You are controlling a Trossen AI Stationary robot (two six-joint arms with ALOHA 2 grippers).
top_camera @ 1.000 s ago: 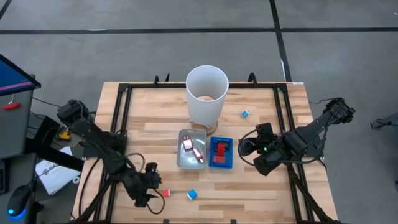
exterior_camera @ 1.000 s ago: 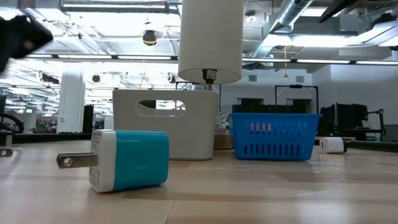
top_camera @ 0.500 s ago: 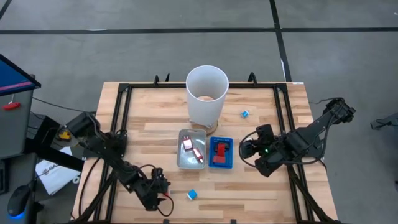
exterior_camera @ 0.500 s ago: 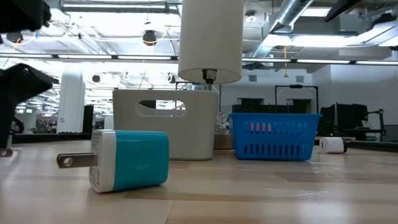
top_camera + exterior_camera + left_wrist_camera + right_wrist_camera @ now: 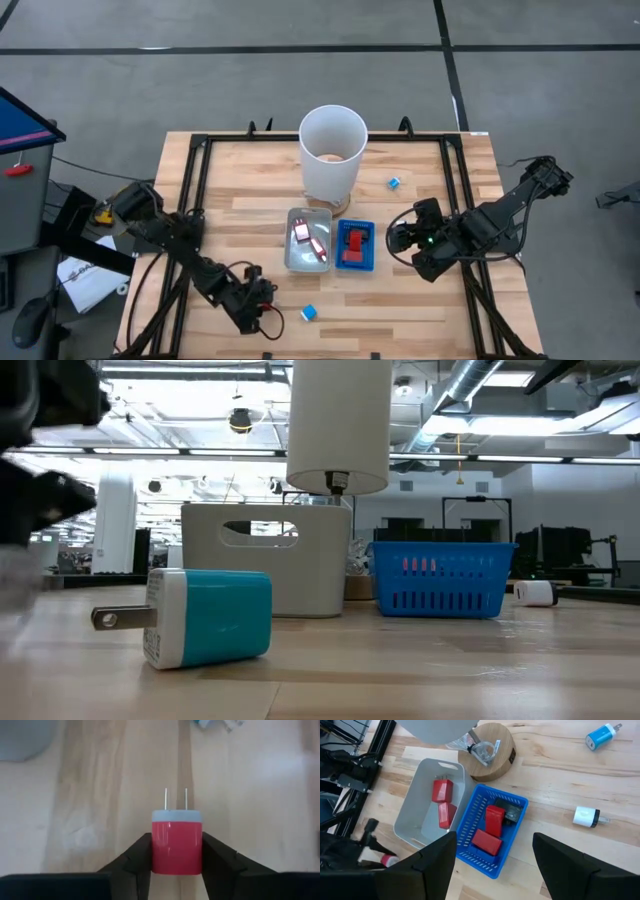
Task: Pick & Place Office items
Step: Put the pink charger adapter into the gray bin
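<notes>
Two dark fingers of the left gripper, low near the front edge of the pale wooden desk, clamp a small red plug block with a pale blue cap, while the right gripper hangs spread wide, empty, beside the blue mesh tray.

A pale wooden table edged by a black frame carries a tall white-shaded lamp on a round wooden base at its far middle. Just before it sit two trays side by side — a silvery one and a blue one. Loose on the boards lie two blue plug blocks — one near the lamp, one at the near edge.
</notes>
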